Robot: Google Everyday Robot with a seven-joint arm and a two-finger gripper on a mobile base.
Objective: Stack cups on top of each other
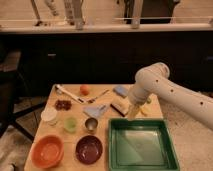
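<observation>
Hovering at the far rim of the green tray, the gripper pointed down, jaws spread wide, nothing in them. The white arm came in from the right edge, its elbow above the right-rear part of the tabletop.

Cups: the steel cup and the pale green cup stood upright side by side at mid-left, green one to the left, a small gap between them. They were not stacked. The steel cup was just left of the tray's far-left corner. The gripper was well to the right of both.

In the way, gripper to cups:
- a dark block-shaped item lay just left of the gripper
- a blue cloth lay just behind the steel cup

Around the cups:
- a white round container stood left of the green cup
- an orange bowl and a dark purple bowl sat in front of the cups, near the front edge, side by side
- a dark red cluster lay behind the white container; what it was I couldn't tell

Back row, left to right: a white long-handled utensil, an orange round thing, a thin utensil, a blue pad.

The tray took up the whole right-front of the tabletop and looked empty inside.
</observation>
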